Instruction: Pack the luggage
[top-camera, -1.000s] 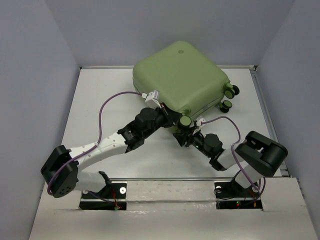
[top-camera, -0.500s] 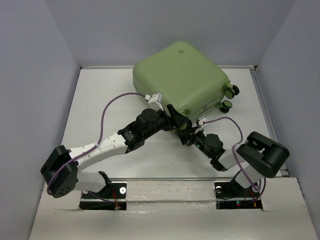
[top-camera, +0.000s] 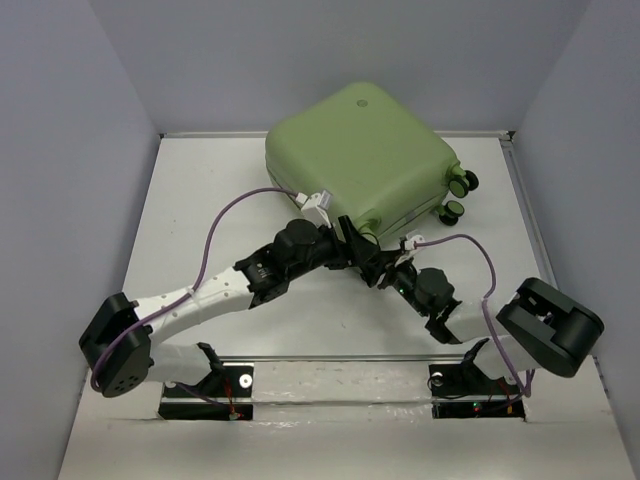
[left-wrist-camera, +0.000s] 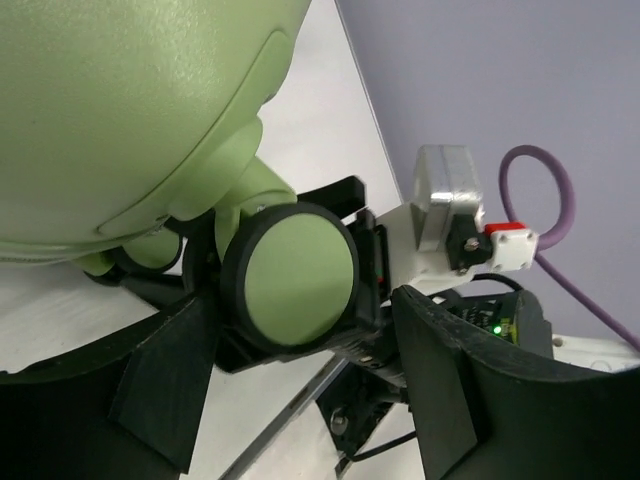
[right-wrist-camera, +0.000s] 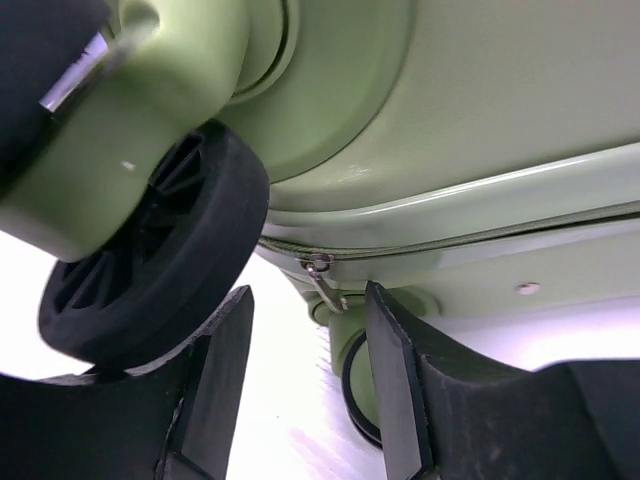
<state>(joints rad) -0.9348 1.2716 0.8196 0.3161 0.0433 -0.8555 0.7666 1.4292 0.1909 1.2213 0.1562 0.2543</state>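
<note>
The pale green luggage (top-camera: 360, 150) lies closed at the back of the table, its near corner just behind both grippers. My left gripper (top-camera: 356, 244) is in front of that corner. In the left wrist view it (left-wrist-camera: 300, 380) stands open, and a green-faced caster wheel (left-wrist-camera: 296, 276) sits between its fingers (left-wrist-camera: 165, 370) with a gap on each side. My right gripper (top-camera: 384, 268) meets it from the right. In the right wrist view it (right-wrist-camera: 305, 390) is open below the zipper seam, and the small metal zipper pull (right-wrist-camera: 326, 282) hangs just past its tips. A black caster wheel (right-wrist-camera: 150, 270) is at its left.
Two more caster wheels (top-camera: 458, 195) stick out at the luggage's right side. Grey walls close in the white table (top-camera: 200, 200) on three sides. A purple cable (top-camera: 225, 210) loops above the left arm. The right arm's white wrist camera (left-wrist-camera: 450, 210) is close behind the wheel.
My left gripper has gone from shut to open around the caster wheel. The right arm's elbow has swung right and down, and its gripper has shifted slightly right in front of the corner.
</note>
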